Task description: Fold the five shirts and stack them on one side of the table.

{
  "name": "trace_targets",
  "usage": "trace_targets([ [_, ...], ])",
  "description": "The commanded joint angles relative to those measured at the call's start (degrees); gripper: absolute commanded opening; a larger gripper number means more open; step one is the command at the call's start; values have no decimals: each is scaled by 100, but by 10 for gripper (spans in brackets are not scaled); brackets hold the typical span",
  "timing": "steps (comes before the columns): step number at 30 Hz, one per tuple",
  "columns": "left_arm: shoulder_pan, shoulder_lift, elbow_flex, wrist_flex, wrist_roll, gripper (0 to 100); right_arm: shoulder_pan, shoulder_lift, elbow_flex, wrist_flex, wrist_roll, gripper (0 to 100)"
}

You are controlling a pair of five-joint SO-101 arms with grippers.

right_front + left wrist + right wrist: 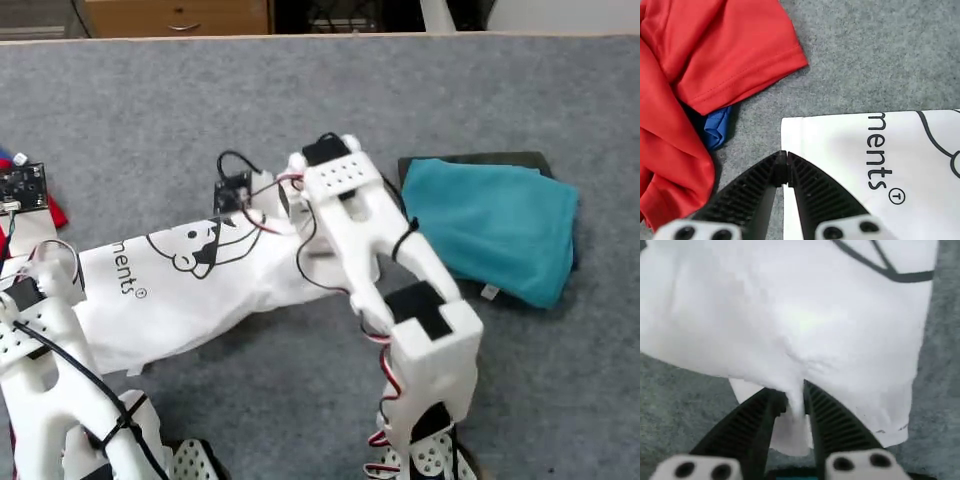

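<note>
The white shirt (200,285) lies stretched across the grey table (150,100) between the two arms, its printed side up, rumpled toward one end. The left gripper (785,172) has its fingers pressed together above the shirt's straight hemmed edge, near a corner, with the black lettering just beyond its tips. The right gripper (796,402) pinches a raised fold of the same shirt at the opposite end, with cloth bunched between its black fingers (767,415) and hanging a little below them.

Off to the outer side of the left gripper, apart from the white hem, a red shirt (700,55) lies crumpled, with a bit of blue shirt (717,127) tucked under it. Well beyond the right arm, on the far side from the left gripper, a folded teal shirt (495,225) rests on a dark shirt (480,158), whose edge shows along the back.
</note>
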State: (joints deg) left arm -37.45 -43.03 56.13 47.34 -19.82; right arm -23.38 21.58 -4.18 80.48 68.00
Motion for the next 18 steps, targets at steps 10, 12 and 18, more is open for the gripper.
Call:
trace_targets([
  [10, -31, -132, -136, 26, -44, 33, 255, 48, -2079, 2084, -730, 211],
  [12, -48, -132, -286, 334, -132, 34, 369, -22, -2044, 2075, -782, 90],
  [18, -31, 53, -1631, 1855, 53, 95, 457, -1059, -796, 2040, -949, 17],
])
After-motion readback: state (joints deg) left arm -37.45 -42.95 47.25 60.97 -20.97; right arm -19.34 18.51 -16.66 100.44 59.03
